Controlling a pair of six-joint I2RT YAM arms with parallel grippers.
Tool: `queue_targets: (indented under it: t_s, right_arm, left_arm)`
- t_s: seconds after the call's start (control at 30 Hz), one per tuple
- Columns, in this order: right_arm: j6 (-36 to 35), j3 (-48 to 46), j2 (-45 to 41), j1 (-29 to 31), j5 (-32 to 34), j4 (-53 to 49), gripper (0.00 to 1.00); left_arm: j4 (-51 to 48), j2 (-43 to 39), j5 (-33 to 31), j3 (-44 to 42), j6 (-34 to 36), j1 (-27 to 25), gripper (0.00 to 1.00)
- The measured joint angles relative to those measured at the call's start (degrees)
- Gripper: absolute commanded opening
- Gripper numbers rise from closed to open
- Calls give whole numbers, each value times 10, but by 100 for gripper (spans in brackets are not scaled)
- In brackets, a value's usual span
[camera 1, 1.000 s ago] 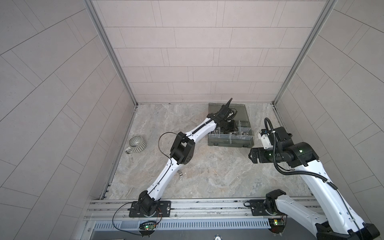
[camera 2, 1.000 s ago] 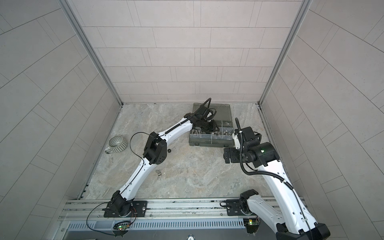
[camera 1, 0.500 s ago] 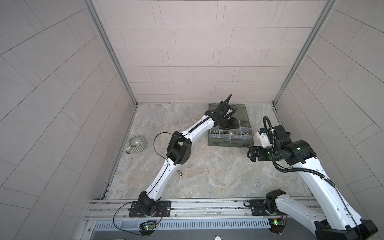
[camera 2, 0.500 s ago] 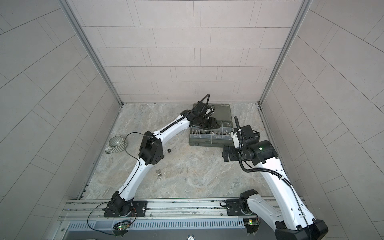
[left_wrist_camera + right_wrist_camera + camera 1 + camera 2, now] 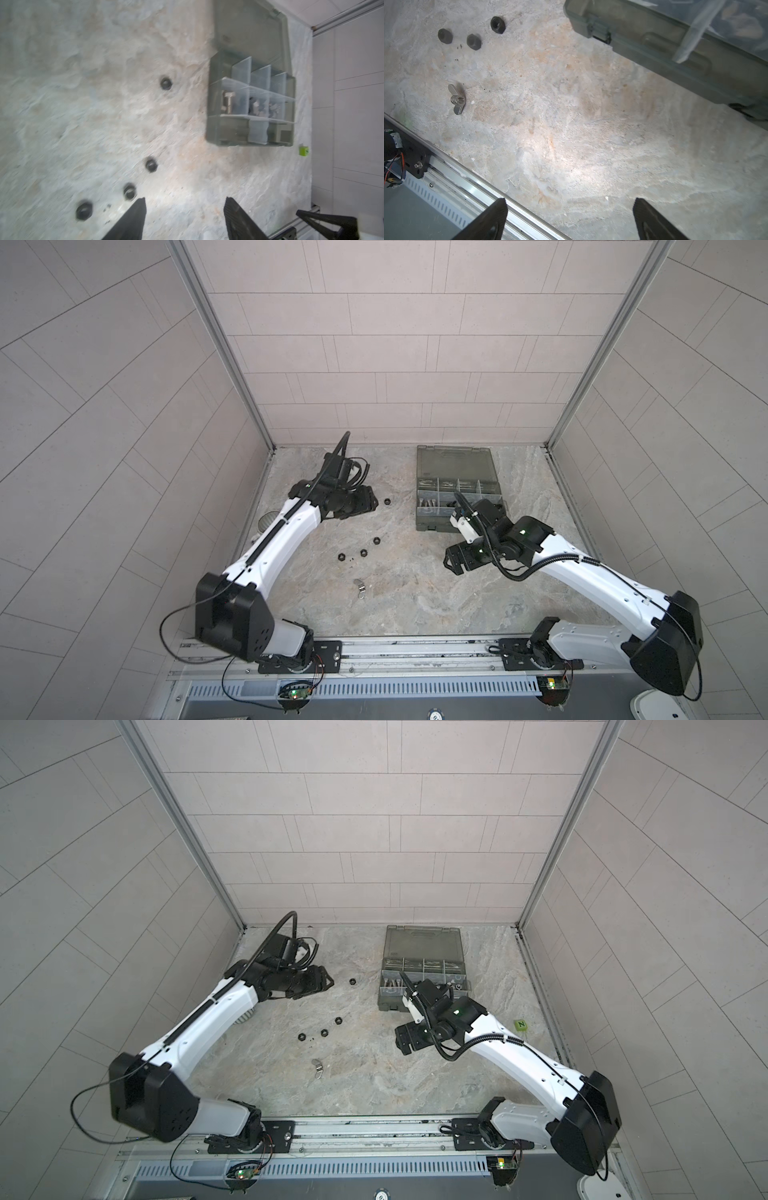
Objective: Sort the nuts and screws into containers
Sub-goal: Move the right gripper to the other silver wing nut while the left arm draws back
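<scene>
Withdrawal is the news: a second ago, and half a second ago too, the left arm was stretched over the organizer box. Now the left pincer has swung back to about ten o'clock on the tabletop. It is spread and empty, with nothing between its fingers in the left wrist view. A lone black nut lies just beside it, at its three o'clock. The right pincer has moved left and hovers at the box's six o'clock, also spread wide and holding nothing.

Read together, a piece was probably just let go into the compartments, and the left arm looks to be back for the next one. Still loose are that nut, three more black nuts toward nine o'clock of the middle, and a silver wing nut at their six o'clock. The box sits at one o'clock, its lid open toward the back wall.

Both top views hide part of the box under the right arm. The left wrist view, though blurred, looks into it and shows a silver bolt in one front compartment, with silver pieces in the two beside it. The right wrist view alone shows the wing nut's wings and bore sharply. A green cube at the box's four o'clock shows in a top view and in the left wrist view.
</scene>
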Motion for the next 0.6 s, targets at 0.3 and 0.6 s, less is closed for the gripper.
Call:
queue_targets:
  t_s: [0.3,0.6]
  right_arm:
    - [16,89,167,113,-10,41,63]
    - [12,180,306,188,-29,55,56]
  left_arm:
    - [-130,-221,-97,-71,-4,36,75]
    - [-266,-306,-137,-73,-23,57,78]
